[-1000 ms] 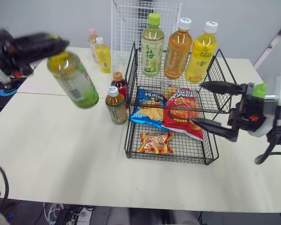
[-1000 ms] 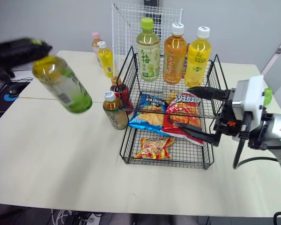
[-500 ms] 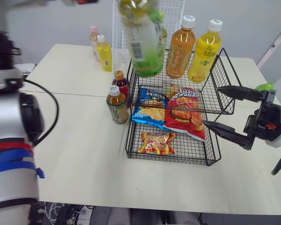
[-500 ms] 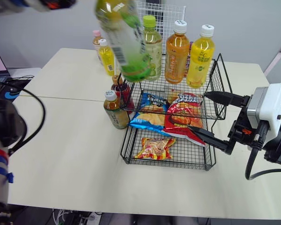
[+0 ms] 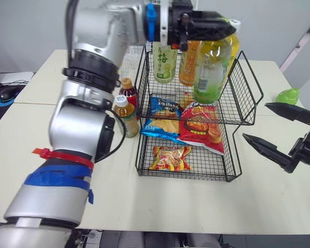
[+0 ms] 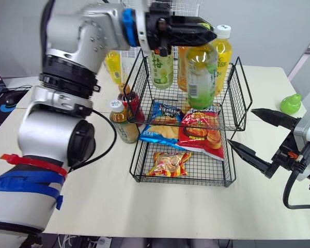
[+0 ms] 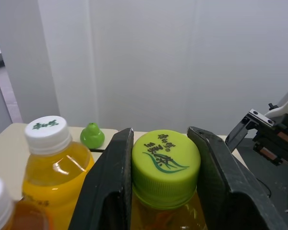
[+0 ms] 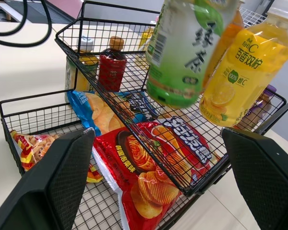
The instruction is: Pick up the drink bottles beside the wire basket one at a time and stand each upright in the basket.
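Head views: my left gripper (image 5: 217, 28) clamps the green tea bottle (image 5: 209, 70) by its neck, near upright over the upper tier of the wire basket (image 5: 246, 98). Two small bottles (image 5: 125, 113) stand on the worktop (image 5: 41, 134) just beside the basket's left side. My right gripper (image 5: 256, 122) hovers right of the basket, spread wide, holding nothing.

Left wrist view: my fingers (image 7: 108, 191) press both sides of the green cap (image 7: 165, 163).

Right wrist view: bottle's base hangs just above the upper mesh, beside the yellow bottle (image 8: 240, 76); chip bags (image 8: 149, 167) lie underneath.
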{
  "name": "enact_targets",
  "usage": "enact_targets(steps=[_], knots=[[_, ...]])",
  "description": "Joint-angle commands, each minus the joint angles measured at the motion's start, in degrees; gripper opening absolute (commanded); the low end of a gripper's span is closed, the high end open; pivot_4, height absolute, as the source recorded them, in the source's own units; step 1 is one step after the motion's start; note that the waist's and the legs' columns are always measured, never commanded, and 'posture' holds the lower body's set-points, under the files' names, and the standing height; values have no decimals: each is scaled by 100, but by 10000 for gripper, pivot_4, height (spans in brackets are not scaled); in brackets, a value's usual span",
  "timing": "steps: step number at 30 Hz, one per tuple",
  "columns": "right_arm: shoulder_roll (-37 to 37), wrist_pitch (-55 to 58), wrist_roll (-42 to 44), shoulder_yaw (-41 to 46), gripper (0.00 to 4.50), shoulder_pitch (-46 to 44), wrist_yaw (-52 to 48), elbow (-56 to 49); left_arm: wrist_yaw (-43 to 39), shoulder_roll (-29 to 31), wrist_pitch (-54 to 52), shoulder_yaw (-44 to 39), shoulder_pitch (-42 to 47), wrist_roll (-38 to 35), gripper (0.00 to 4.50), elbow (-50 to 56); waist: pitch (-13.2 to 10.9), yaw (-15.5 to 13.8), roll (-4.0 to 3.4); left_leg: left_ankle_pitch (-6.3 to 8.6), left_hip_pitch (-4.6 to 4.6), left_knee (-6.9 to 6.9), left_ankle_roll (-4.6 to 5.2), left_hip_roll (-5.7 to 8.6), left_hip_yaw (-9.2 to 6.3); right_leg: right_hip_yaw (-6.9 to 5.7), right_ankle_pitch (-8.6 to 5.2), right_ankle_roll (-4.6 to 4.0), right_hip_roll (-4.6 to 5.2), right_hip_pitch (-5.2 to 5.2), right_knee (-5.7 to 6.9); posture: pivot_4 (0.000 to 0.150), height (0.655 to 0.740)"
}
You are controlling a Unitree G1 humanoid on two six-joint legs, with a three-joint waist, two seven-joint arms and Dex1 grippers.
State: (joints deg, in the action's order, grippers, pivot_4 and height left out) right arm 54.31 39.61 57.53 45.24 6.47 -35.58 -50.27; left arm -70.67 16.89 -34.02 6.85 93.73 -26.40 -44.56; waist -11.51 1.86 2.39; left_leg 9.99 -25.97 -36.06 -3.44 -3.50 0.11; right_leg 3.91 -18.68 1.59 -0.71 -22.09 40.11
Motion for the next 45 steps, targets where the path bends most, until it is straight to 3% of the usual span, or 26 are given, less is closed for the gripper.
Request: enact_targets(steps=[1,15,25,34,45], knots=[[0,-67,9,265,45000,99,157,-160,-26,-128,446,-182,230,190,13605,-173,1,1,-2,0,1,0,0,1,0,0,0,0,0,0,0,1500,7360],[22,-124,86,295,45000,204,376,-262,-319,-504,805,-319,453,685,13605,-963,4,-11,-7,0,4,0,0,3,-2,-1,0,0,-1,6,1,1500,7360],[-33,-268,-67,391,45000,326,230,-124,-668,-382,704,-487,523,694,44663,-903,6,-10,-10,-1,5,-2,0,3,-2,-2,0,0,-1,6,5,1500,7360],[73,-394,-181,281,45000,209,105,47,-873,-2,609,-684,400,656,44663,-620,9,-4,-16,-1,10,-3,-1,3,-3,-1,0,0,-1,7,13,1500,7360],[430,-425,154,-277,45000,-682,-21,338,-631,1323,-159,-1140,-438,406,44663,1025,11,10,-21,-3,20,-10,-3,-3,-4,1,0,0,-3,6,39,1500,7360]])
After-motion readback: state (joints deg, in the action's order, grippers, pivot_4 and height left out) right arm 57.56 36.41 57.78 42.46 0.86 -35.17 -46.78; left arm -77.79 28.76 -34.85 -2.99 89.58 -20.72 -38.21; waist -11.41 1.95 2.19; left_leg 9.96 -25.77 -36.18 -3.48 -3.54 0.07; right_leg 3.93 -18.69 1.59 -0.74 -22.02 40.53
